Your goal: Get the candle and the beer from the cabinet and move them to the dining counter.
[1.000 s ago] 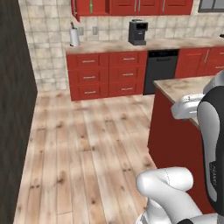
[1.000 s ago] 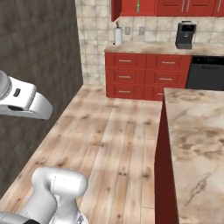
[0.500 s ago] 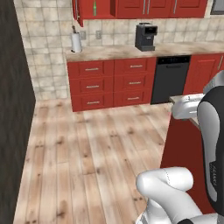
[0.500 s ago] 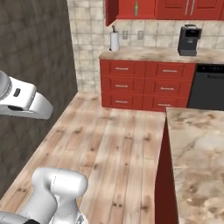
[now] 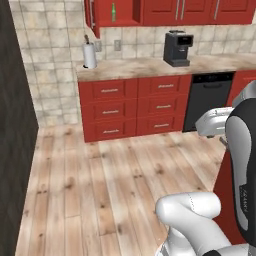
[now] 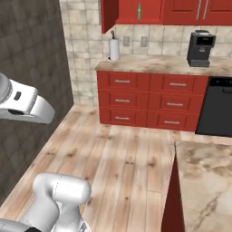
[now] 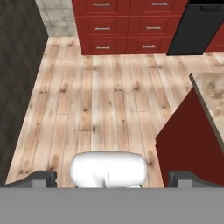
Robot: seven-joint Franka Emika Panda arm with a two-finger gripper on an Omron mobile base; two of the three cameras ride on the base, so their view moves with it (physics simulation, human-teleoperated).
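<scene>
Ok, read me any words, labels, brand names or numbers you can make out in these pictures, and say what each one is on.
No text can be read in these pictures.
Arm: a vertical line of small light lettering on its black part, too small and blurred to read.
Beer in the open cabinet: no label can be made out.
Coffee machine: no brand or marking to be seen.
Dishwasher: plain black front, no readable marking.

A black coffee machine [image 5: 178,48] and white paper towel roll [image 5: 89,55] stand on the wall counter [image 5: 150,66], top of frame; black dishwasher [image 5: 207,100] lower right.
</scene>
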